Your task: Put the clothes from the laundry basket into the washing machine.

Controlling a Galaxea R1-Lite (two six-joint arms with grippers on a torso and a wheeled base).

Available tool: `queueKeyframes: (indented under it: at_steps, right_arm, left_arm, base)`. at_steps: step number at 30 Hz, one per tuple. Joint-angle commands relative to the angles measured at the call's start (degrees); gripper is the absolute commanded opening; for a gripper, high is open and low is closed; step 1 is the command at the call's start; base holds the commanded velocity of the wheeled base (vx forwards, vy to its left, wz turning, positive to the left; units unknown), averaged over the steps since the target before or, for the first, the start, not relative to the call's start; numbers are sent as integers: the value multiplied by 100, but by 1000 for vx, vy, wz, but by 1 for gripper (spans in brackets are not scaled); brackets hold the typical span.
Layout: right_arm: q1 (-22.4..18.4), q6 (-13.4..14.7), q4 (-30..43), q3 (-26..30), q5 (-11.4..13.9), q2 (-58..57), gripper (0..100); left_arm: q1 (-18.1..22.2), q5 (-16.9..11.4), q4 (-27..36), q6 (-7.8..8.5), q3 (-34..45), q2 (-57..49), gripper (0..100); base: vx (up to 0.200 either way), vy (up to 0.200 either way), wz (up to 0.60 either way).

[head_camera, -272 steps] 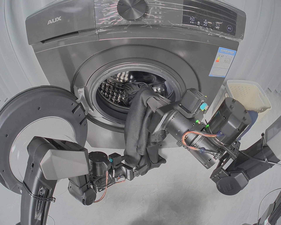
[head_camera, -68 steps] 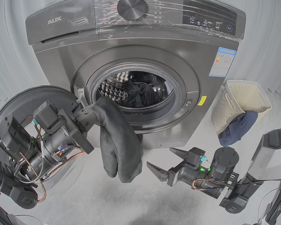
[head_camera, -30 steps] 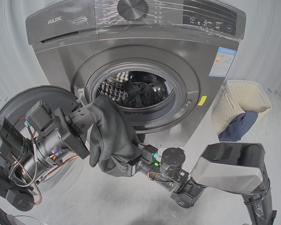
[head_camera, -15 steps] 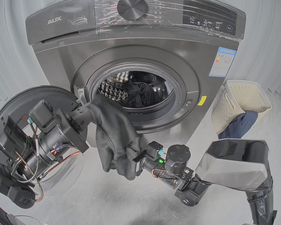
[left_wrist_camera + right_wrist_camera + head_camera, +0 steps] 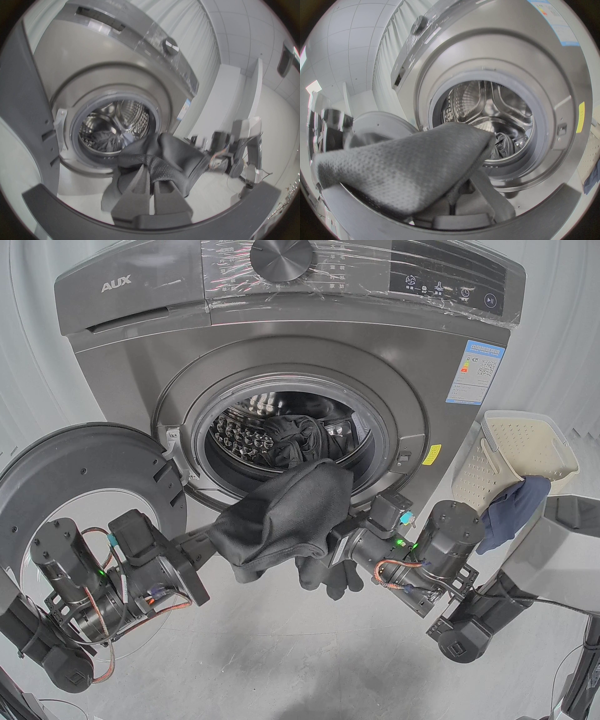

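Dark garment (image 5: 284, 515) is held stretched between both grippers, in the air just before the lower rim of the washing machine (image 5: 350, 359) opening. Left gripper (image 5: 152, 178) is pinched tight on one end, arm set low, forearm angled upward. Right gripper (image 5: 334, 539), half buried in cloth, seems clamped on the other end. Blue garment (image 5: 515, 505) is draped over the laundry basket (image 5: 531, 440) rim.

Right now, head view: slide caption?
Left tool and right tool hold a dark garment before the open washing machine; blue cloth hangs from the basket.
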Motion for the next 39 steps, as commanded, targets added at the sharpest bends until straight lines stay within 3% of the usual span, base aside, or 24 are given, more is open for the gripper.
queueKeyframes:
  at_steps: [1, 7, 8, 14, 19, 23, 28, 39]
  right_arm:
    - [25, 15, 8, 126, -20, -470, 0]
    - [7, 15, 8, 214, -20, -488, 0]
    - [7, 15, 8, 206, -20, -479, 0]
    - [-2, 15, 17, 179, -37, -470, 0]
    - [-19, 15, 34, 170, -107, -444, 0]
    - [-63, 6, 43, 170, -107, -391, 0]
    - [-107, 6, 26, 197, -107, -171, 0]
    - [33, 6, 17, 293, -90, -57, 0]
  left_arm:
    - [113, -3, -13, 153, 190, 605, 0]
    - [113, -47, -13, 179, 269, 798, 0]
    - [113, -56, -21, 179, 278, 824, 100]
    - [104, -73, -13, 223, 656, 1097, 100]
    - [104, -73, -30, 689, 955, 1448, 100]
    - [52, -170, -30, 715, 1113, 1457, 100]
    - [25, -398, -39, 865, 1192, 1361, 100]
    - [-370, -363, -21, 698, 234, 1123, 100]
  base:
    - [0, 0, 0]
    - [0, 0, 0]
    - [0, 0, 0]
    - [0, 0, 0]
    - [0, 0, 0]
    - [0, 0, 0]
    - [0, 0, 0]
    - [0, 0, 0]
